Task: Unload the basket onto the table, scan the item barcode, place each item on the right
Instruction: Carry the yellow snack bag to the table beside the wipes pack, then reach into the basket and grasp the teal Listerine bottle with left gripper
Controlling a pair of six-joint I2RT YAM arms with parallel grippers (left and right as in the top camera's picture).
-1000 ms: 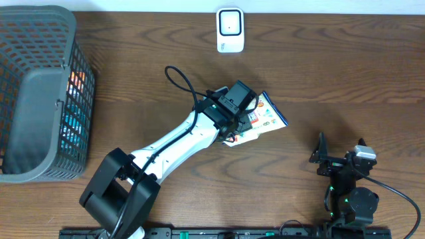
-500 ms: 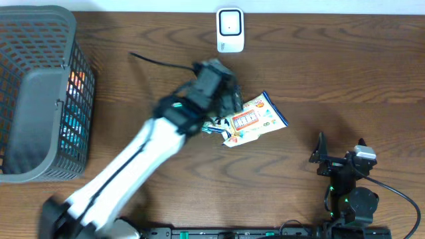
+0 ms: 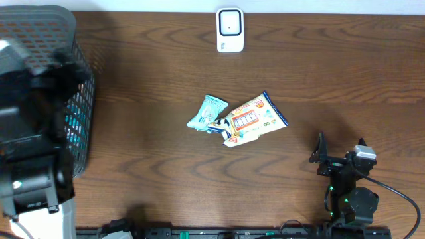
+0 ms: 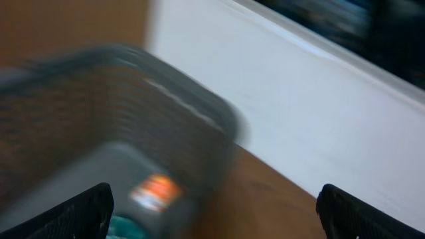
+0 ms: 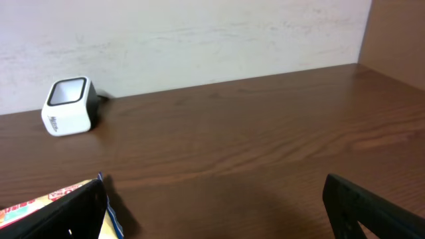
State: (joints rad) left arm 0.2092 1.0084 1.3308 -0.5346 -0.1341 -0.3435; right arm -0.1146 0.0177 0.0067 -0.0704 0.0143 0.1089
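Overhead: small teal packet (image 3: 207, 113) touching colourful snack bag (image 3: 254, 119).
Left end effector (image 4: 226, 211): open, empty, by grey mesh basket (image 4: 166, 119).
Right end effector (image 5: 219, 209): open, empty.

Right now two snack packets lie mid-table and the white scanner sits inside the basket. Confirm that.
Wrong: the scanner stands on the table at its far edge, outside the basket, per the overhead view. The teal packet and larger packet lie mid-table.

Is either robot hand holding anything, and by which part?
Nothing is held. The left gripper and right gripper are open and empty; the teal packet and snack bag lie on the table.
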